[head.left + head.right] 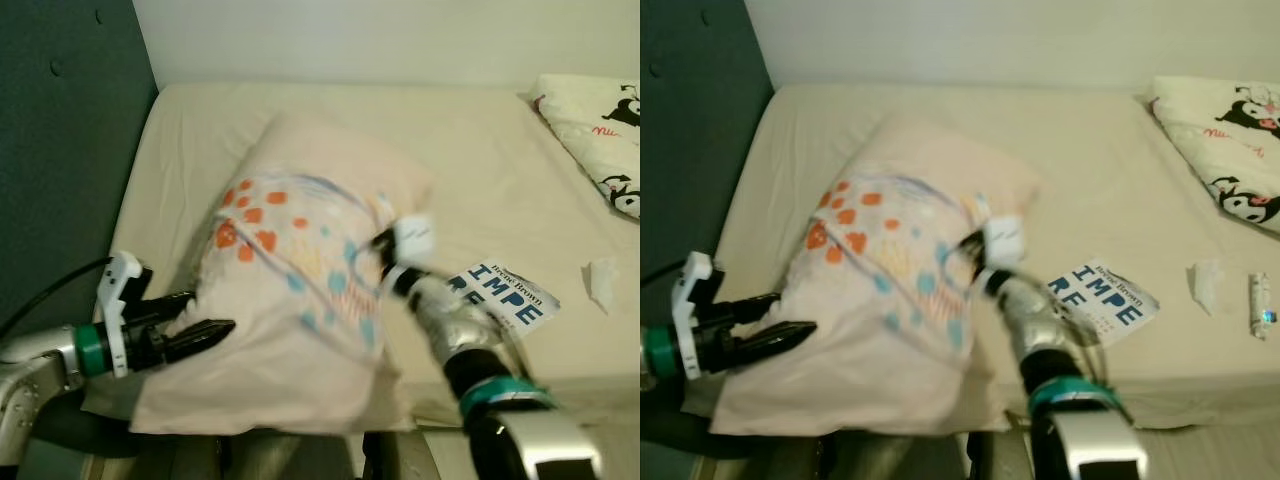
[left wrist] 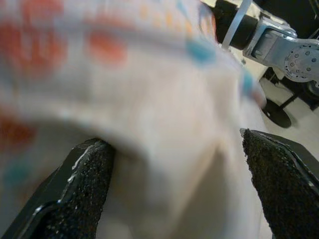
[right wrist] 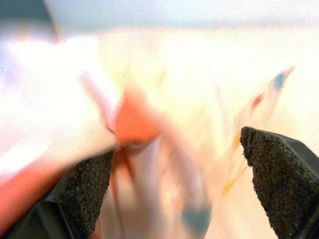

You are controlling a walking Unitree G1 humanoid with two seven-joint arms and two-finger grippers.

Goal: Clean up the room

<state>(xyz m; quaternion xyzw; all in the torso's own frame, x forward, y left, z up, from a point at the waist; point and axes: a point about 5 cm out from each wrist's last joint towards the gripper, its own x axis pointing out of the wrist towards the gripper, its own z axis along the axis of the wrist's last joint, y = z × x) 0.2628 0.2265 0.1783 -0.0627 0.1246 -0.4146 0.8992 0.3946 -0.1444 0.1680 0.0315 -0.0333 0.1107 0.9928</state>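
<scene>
Two pincers bear on one spotted pillow (image 1: pixel 290 290), which lies on the bed (image 1: pixel 480 170) with its long axis running from the bed's near front edge up toward the far wall, leaning a little to the robot's right. The left pincer (image 1: pixel 205 335) sits at the pillow's near left corner, beside the dark headboard panel (image 1: pixel 60 140); its wrist view shows both fingers (image 2: pixel 87 179) spread wide with pillow cloth bulging between them, so I judge it open around the fabric, not yet clamped. The right pincer (image 1: pixel 385 250) is at the pillow's right edge, roughly midway along its length, blurred in the head views; its wrist camera shows its fingers (image 3: pixel 271 169) likewise parted with printed cloth between them, open or barely closing. The pillow thus lies between the two pincers, each touching or nearly touching an opposite side, and neither arm is clearly the nearer. A lift probably depends on both closing on cloth. Counted otherwise: one book (image 1: pixel 505 295) just right of the pillow, lying flat; one cartoon-printed pillow (image 1: pixel 600 130) well right of it at the bed's far corner; one crumpled tissue (image 1: pixel 1205 285) right of the book; one small tube-like item (image 1: pixel 1260 305) beyond that, too small to identify.
</scene>
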